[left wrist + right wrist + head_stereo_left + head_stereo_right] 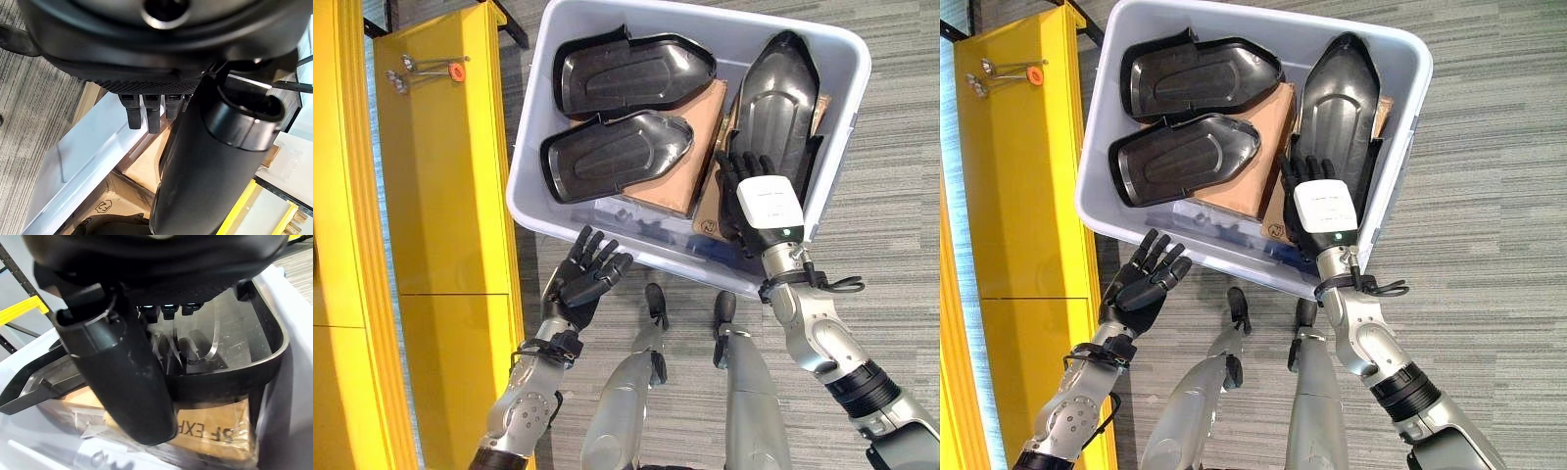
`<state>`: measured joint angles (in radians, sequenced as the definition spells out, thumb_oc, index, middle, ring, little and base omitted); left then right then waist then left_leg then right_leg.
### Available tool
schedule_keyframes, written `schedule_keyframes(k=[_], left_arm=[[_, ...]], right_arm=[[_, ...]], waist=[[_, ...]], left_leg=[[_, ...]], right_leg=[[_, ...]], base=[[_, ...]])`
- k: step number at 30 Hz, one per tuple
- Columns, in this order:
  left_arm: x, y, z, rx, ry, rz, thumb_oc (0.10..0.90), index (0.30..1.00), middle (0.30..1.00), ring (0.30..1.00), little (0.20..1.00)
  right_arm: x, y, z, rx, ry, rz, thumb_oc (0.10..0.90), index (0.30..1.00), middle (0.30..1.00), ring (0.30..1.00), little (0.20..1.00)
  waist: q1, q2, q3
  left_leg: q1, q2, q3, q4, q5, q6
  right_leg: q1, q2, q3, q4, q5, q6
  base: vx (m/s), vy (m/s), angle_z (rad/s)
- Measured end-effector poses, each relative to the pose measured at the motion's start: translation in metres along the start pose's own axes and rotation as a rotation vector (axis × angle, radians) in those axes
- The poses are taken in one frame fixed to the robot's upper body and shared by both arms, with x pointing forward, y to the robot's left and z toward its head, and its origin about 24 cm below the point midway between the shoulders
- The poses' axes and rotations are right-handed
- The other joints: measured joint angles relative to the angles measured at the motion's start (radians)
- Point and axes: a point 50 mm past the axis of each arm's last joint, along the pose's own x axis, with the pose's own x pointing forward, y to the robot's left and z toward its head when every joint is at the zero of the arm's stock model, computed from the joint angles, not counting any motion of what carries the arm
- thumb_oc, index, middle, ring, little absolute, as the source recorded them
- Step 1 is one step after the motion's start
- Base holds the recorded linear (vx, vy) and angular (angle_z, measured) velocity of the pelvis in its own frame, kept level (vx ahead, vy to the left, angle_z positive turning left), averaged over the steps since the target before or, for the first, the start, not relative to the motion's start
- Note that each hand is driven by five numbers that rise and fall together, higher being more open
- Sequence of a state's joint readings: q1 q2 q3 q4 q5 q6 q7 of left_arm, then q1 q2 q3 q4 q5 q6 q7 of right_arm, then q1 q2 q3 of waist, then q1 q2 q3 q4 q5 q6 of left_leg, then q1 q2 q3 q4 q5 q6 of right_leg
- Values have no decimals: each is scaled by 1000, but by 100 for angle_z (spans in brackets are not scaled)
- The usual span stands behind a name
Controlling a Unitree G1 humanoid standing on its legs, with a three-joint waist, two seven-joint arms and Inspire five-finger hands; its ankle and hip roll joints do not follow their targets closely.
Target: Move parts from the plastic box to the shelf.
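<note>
Nearest to me, my left hand (587, 277) hovered just outside the near wall of the plastic box (540, 147), fingers spread and relaxed, holding nothing; I judged it was waiting there, out of the way of the reach. A little farther and to the right, my right hand (759, 201) reached over the near rim into the box. Its fingers lay fairly straight over the near end of the long black part (783, 98) that stood along the right wall, and I saw no firm grip on it yet. To my eye this was the part I would lift first, since it sat closest to that hand. Farther in and to the left, two more black parts (617, 152) lay side by side on brown cardboard (690, 147). At the far left stood the yellow shelf (435, 176), right beside the box, with no parts on it.
</note>
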<state>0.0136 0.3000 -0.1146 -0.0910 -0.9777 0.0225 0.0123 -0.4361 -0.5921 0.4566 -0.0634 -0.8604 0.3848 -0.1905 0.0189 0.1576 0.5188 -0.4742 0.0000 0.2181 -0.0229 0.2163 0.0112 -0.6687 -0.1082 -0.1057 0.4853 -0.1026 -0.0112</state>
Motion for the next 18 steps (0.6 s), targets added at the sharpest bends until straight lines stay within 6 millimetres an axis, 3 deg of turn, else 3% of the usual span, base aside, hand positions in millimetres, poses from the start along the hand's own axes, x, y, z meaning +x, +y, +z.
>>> schedule_keyframes(k=[18], left_arm=[[-2,1,1,-3,-18,4,900,1000,1000,1000,1000]], right_arm=[[-1,0,4,68,24,-64,900,1000,1000,1000,1000]], waist=[[-9,0,0]], left_leg=[[-13,-4,14,-1,1,1]], right_leg=[[-24,-2,15,6,3,5]], base=[[-2,1,-1]])
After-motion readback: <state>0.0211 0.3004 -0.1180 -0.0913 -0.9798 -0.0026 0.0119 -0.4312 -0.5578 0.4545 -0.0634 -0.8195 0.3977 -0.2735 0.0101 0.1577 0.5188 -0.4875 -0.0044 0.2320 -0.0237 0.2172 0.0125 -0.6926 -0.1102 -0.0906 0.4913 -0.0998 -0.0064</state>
